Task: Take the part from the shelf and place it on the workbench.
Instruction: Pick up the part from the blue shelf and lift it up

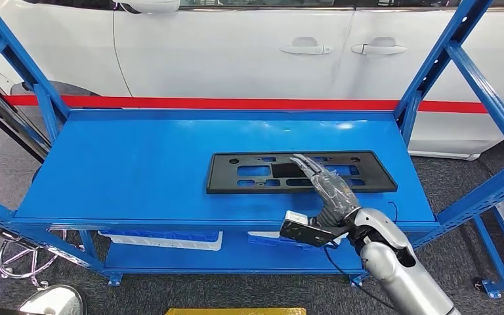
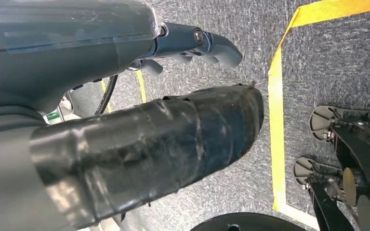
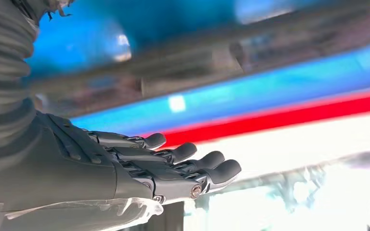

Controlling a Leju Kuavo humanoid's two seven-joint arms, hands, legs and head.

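Observation:
The part (image 1: 249, 172) is a flat black rectangular frame with cut-outs, lying on the blue shelf (image 1: 138, 170) right of centre. My right hand (image 1: 328, 187) reaches in from the front edge with its fingers stretched flat across the part; I cannot tell whether they touch it. In the right wrist view the right hand (image 3: 164, 168) is open with straight fingers, and the blurred dark part (image 3: 183, 67) lies just beyond them. My left hand (image 2: 164, 134) hangs over the grey carpet and holds nothing; its fingers (image 2: 207, 45) are loosely extended.
Blue uprights (image 1: 433, 72) frame the shelf on both sides. A white car (image 1: 249, 46) stands close behind it. White trays (image 1: 164, 239) sit on the lower level. A stool base (image 1: 20, 259) stands at the left. Yellow floor tape (image 2: 275, 120) and dark wheeled legs (image 2: 347, 144) lie below my left hand.

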